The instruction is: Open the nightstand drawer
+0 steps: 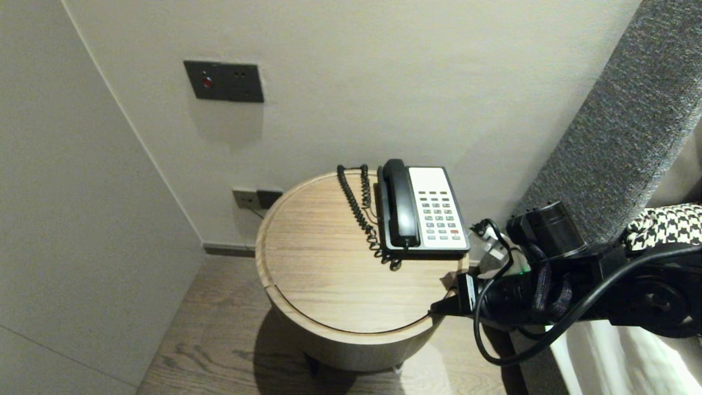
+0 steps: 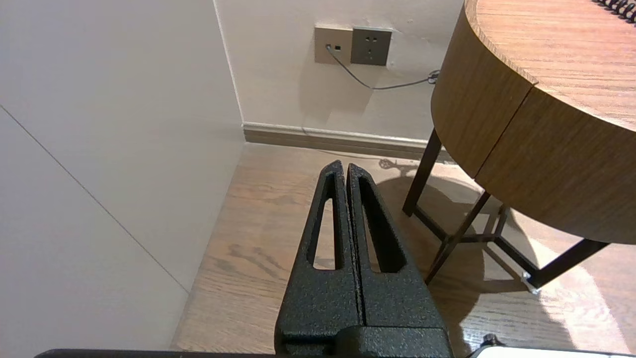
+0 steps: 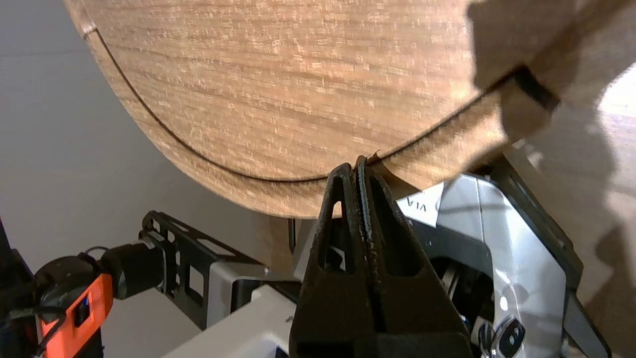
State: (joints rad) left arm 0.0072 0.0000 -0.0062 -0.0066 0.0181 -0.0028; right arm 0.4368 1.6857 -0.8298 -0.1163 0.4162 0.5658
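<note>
A round wooden side table stands in a corner against the wall. On its far right part lies a telephone with a white keypad base, a black handset in its cradle and a coiled black cord beside it. My right gripper is nearly shut, its tips at the table's near right rim, as the right wrist view shows. My left gripper is shut and empty, high over the wooden floor beside the table.
A grey upholstered headboard and a houndstooth cloth stand right of the table. Wall sockets with a plugged cable sit behind it, a dark switch panel higher up. A wall closes the left side. Dark table legs cross underneath.
</note>
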